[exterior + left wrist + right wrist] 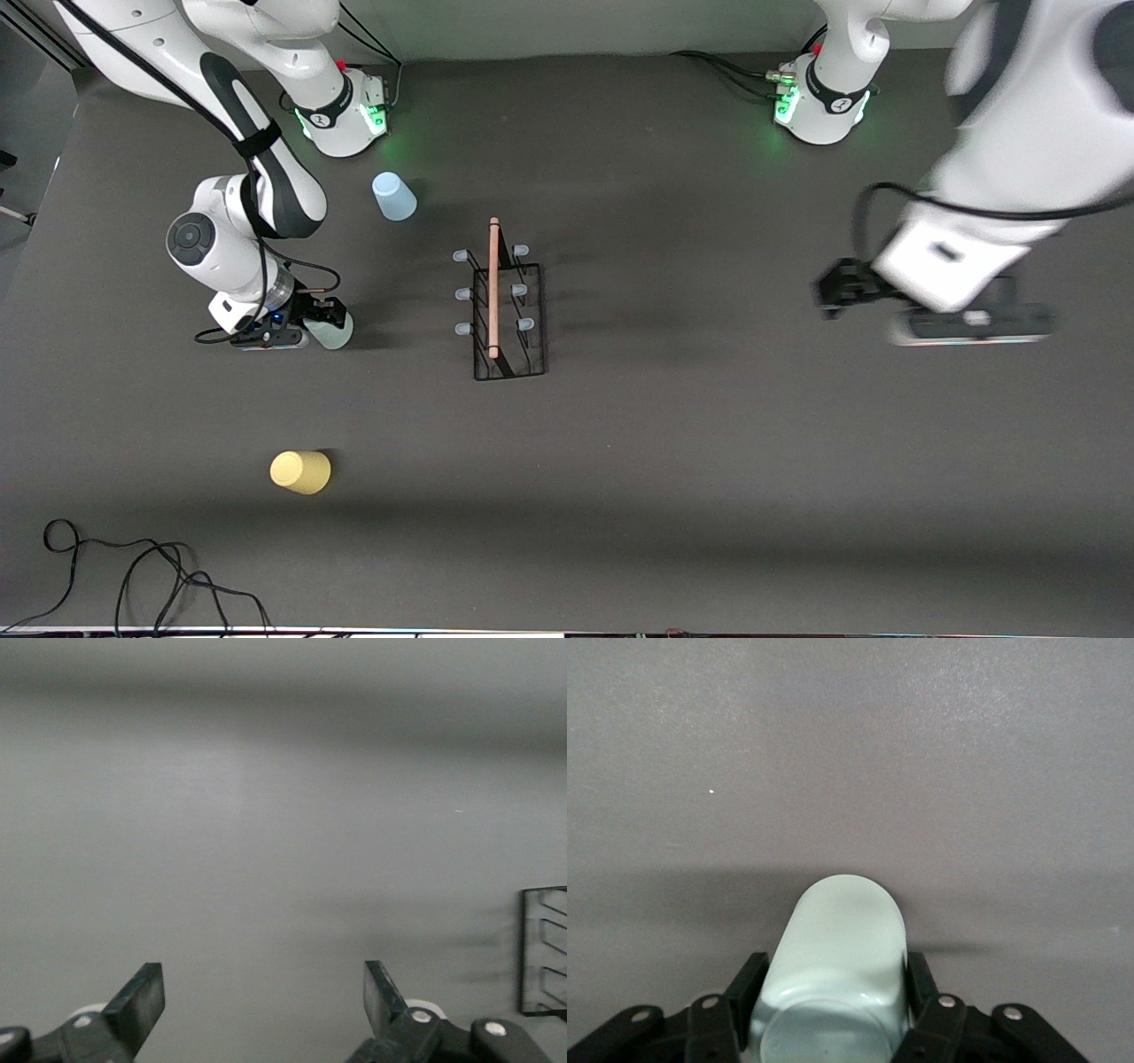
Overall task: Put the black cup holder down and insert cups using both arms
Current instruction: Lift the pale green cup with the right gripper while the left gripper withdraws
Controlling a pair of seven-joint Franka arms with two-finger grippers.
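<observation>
the step in hand looks like the pickup of the pale green cup [331, 331] by the right gripper [312, 321], low at the right arm's end of the table. in the right wrist view the fingers [747, 985] stand on either side of the pale green cup [837, 979], touching or nearly touching its sides, so the grip looks made. to do it well, the grip should sit square across the tapered wall and press only enough to hold, since a thin plastic cup may flex or slide out. then it needs a straight lift before travelling to the black cup holder [507, 310], so that the cup's mouth can go down over one of the pale blue peg tips [462, 293] on the side facing this arm.

the holder stands upright at mid-table, well apart from the held cup, toward the left arm's end from it. the light blue cup [393, 195] sits farther from the front camera, near the right arm's base; the yellow cup [300, 471] sits nearer to the camera.

the left gripper [837, 288] hangs over bare table toward the left arm's end, fingers spread and empty in the left wrist view [264, 1001], with a corner of the holder [542, 950] at the frame's edge.
</observation>
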